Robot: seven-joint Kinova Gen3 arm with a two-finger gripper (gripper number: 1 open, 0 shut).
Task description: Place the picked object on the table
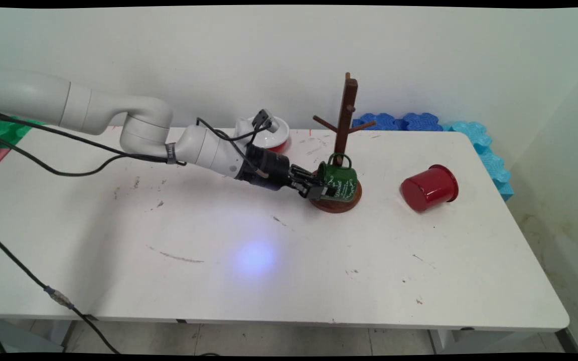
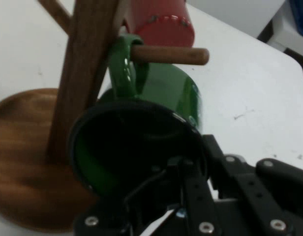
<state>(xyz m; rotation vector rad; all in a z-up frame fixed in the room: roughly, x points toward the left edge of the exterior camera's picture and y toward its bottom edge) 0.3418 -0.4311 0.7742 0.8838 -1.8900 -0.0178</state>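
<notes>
The claw (image 1: 317,191) grips the rim of a green mug (image 1: 337,178), whose handle hangs on a peg of the wooden mug tree (image 1: 343,134). They stand on a scuffed white table (image 1: 269,260) before a pale wall (image 1: 219,55), with a red cup (image 1: 429,187) lying sideways nearby.

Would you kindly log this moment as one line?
gripper: shut on green mug | mug handle over rack peg | red cup: on its side, right

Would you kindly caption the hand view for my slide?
Green mug hanging by its handle on the wooden mug tree's peg.
</notes>
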